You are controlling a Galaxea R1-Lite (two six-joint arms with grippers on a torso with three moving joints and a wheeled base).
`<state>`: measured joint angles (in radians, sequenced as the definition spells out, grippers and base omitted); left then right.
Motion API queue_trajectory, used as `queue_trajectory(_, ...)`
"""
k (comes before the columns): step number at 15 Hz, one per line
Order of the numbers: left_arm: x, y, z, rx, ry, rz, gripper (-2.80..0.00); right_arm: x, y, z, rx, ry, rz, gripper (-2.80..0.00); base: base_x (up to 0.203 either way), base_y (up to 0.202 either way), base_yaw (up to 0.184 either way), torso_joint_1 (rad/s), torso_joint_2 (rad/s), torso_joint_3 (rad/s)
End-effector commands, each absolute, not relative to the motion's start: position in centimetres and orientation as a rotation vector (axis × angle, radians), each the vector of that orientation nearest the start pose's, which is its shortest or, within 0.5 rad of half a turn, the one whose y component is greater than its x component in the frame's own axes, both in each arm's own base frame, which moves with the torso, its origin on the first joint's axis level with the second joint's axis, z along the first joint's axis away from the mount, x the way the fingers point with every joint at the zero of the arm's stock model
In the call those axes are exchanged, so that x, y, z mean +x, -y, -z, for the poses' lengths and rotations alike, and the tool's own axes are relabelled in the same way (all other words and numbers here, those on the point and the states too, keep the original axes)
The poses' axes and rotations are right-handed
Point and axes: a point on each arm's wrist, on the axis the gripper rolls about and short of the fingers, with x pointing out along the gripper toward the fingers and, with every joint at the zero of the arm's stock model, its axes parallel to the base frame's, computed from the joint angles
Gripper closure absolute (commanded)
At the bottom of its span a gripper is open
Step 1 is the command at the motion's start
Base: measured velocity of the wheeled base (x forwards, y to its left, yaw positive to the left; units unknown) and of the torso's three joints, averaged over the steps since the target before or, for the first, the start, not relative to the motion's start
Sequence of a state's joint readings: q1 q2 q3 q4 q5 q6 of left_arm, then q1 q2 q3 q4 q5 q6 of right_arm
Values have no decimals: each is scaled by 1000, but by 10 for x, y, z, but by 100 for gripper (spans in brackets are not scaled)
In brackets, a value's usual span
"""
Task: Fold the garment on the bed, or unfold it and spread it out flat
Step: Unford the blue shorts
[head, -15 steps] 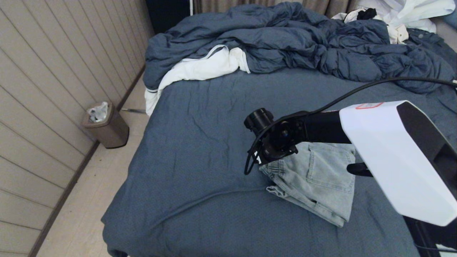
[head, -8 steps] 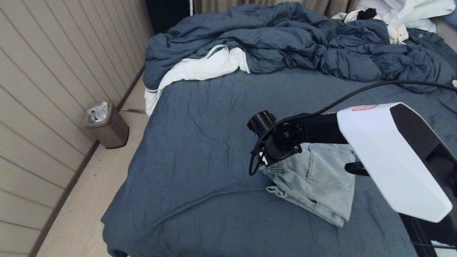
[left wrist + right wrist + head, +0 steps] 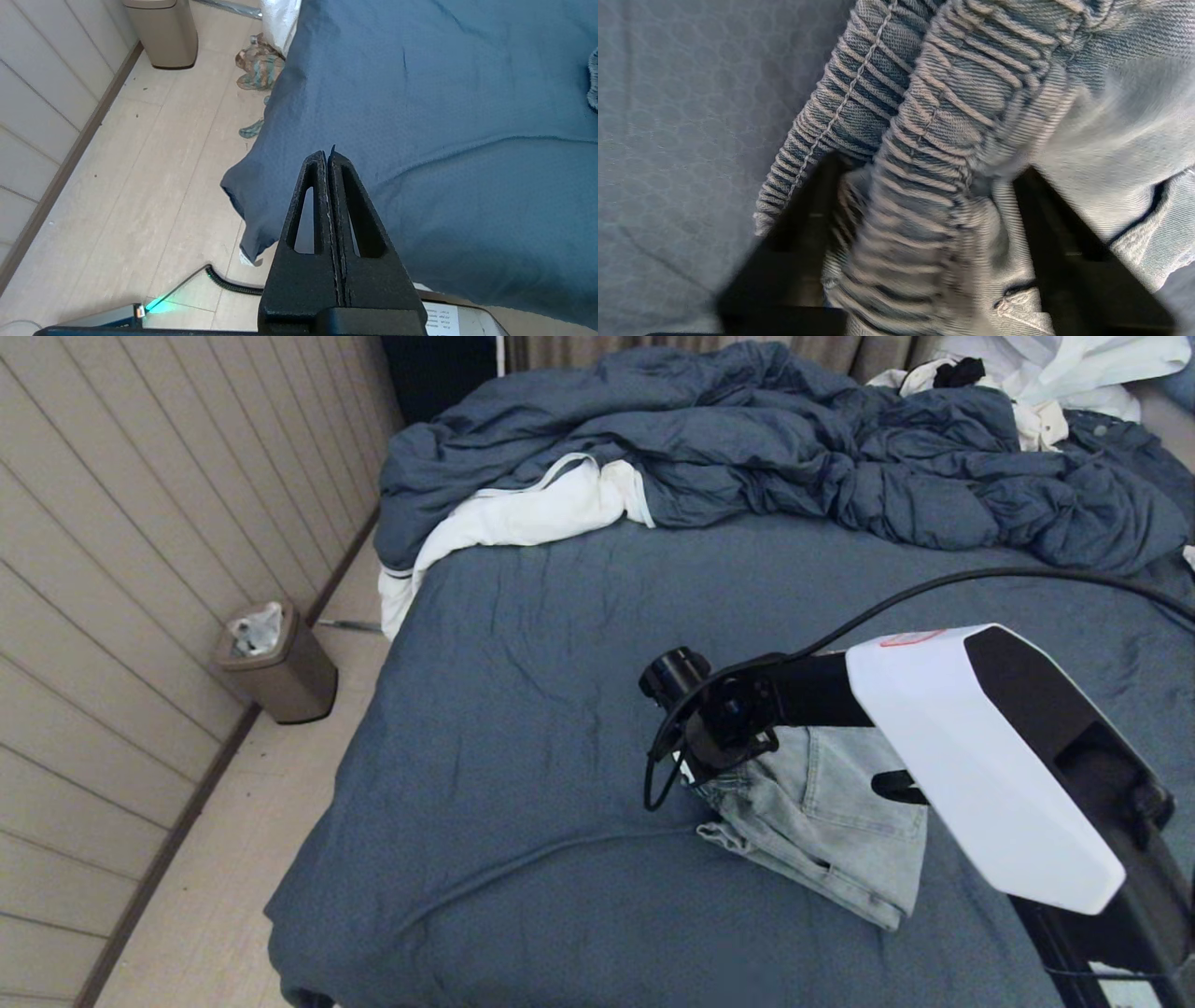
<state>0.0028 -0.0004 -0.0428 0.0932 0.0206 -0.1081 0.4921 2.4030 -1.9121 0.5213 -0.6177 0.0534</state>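
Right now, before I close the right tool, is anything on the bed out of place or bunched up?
Yes. The shorts lie folded over, waistband bunched between the right tool's fingers. The duvet is heaped at the far end, with a white cloth spilling over the bed's edge.

Soft, even indoor light with faint shadows; the right wrist view is motion-blurred along its lower half.

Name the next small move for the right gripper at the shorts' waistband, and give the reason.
Probably finish closing. The right gripper straddles the ribbed waistband of the shorts, its fingers on either side with cloth bunched between and gaps left. A firm pinch seems needed before lifting from the bed.
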Motion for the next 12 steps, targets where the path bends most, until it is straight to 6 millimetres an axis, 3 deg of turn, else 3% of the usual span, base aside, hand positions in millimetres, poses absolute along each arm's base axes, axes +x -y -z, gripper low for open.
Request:
queue_trajectory(1,-26,0,-78,-108,-50,-27,0,415,-208,-102,-488,-858,142,0,0,0,0,0,0,0)
queue_trajectory(6,-26,0,-78,-107,-51,-26,0,411,-204,-115,-466,-839,148,0,0,0,0,0,0,0)
queue_trajectory(9,-26,0,-78,-105,-51,-26,0,404,-184,-146,-416,-798,192,0,0,0,0,0,0,0)
queue_trajectory(12,-26,0,-78,-107,-51,-26,0,386,-145,-189,-353,-754,255,0,0,0,0,0,0,0)
